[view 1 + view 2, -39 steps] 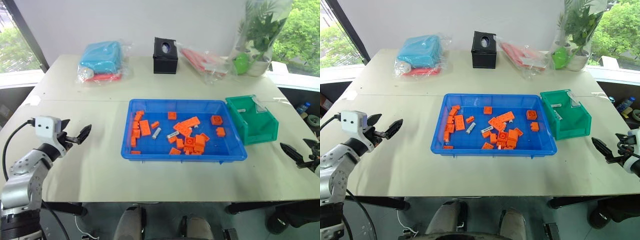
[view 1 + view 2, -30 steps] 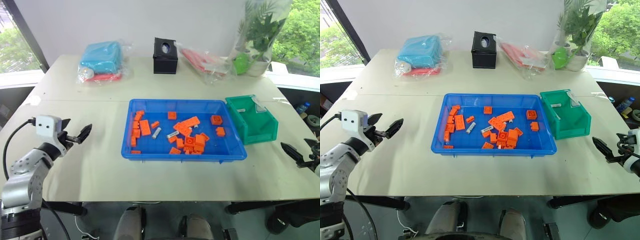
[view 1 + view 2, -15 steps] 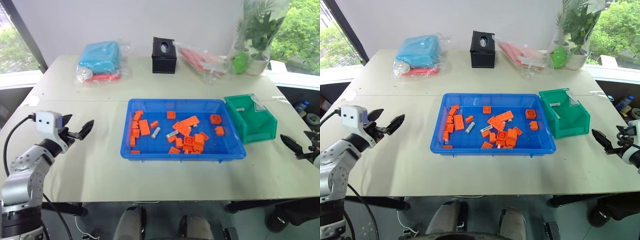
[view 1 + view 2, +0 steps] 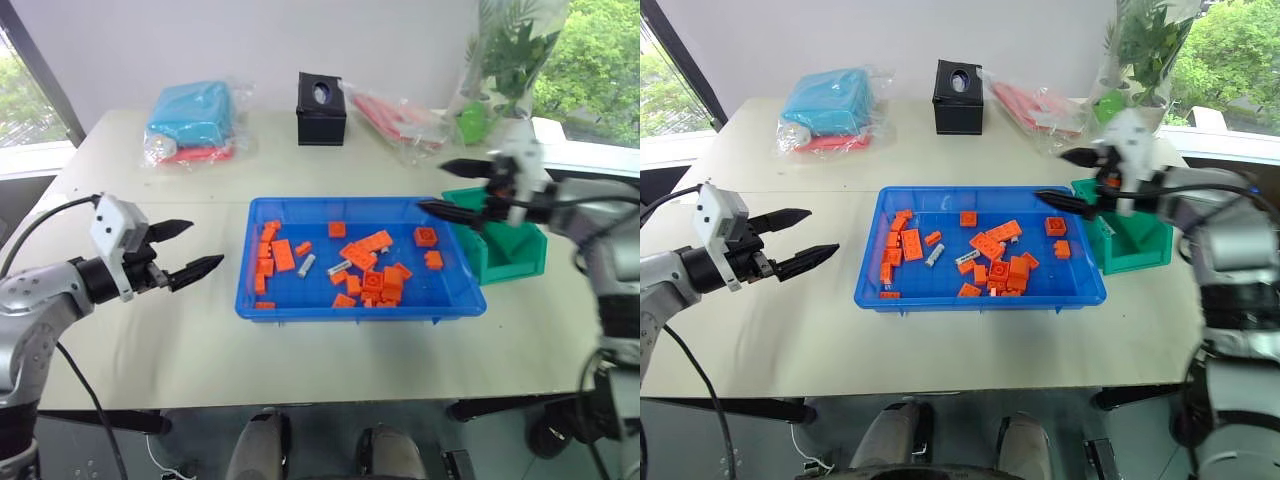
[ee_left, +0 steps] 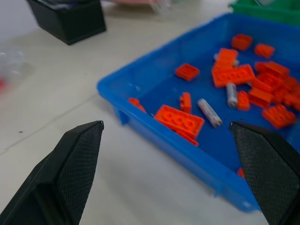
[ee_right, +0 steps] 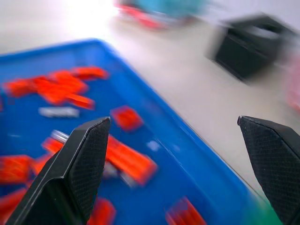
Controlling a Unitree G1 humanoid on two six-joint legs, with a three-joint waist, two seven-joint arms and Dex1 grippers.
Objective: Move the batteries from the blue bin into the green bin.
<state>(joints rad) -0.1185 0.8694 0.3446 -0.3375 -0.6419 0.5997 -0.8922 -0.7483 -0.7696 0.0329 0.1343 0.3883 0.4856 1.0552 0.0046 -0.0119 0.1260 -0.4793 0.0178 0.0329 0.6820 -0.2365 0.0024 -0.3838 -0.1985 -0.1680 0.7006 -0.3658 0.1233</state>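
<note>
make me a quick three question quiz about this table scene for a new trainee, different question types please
1. True or false: the green bin stands at the blue bin's left end, by the robot's left.
2. Which end effector is over the blue bin's edge nearest the green bin? A) left end effector B) right end effector
3. Fill in: the batteries lie among orange ____.

Key:
1. False; it stands at the right end.
2. B; the left is beside the bin's other end, over the table, and open like the right.
3. Bricks.
</note>
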